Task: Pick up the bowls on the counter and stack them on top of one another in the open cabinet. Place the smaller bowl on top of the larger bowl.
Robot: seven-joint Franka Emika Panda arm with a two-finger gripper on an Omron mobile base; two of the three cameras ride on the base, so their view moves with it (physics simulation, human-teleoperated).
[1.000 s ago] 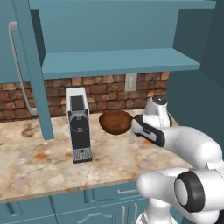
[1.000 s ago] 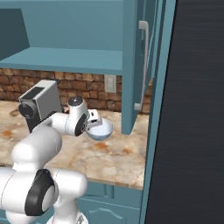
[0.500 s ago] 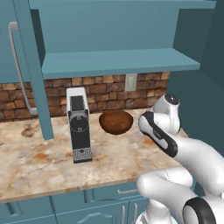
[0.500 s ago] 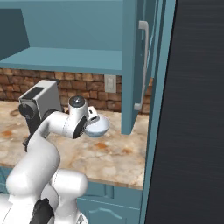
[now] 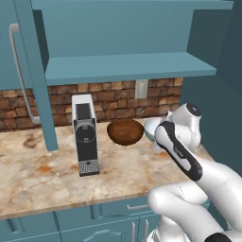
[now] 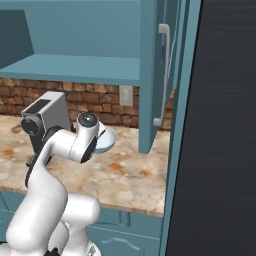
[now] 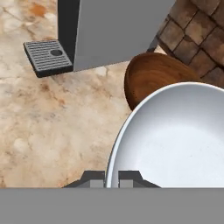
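- Hand view: my hand (image 7: 112, 175) sits at the bottom centre of the frame, its two fingertips pinched shut on the rim of the smaller bowl (image 7: 175, 140). That glossy white bowl takes up the lower right, its hollow facing the camera.
- Hand view: the larger bowl (image 7: 153, 78), dark brown and wood-grained, shows just past the white rim, right of centre, resting on the tabletop (image 7: 52, 122).
- Hand view: a coffee machine (image 7: 113, 30) fills the upper middle; its grated drip tray lies at upper left.
- Left base view: the brown bowl sits mid-frame on the marbled tabletop, just right of the coffee machine; the white bowl shows at my wrist, right of it and raised off the stone.
- Left base view: the open cabinet (image 5: 127, 68) spans the upper frame, its teal shelf above both bowls.
- Right base view: the white bowl hangs beside my arm, left of centre, under the shelf.
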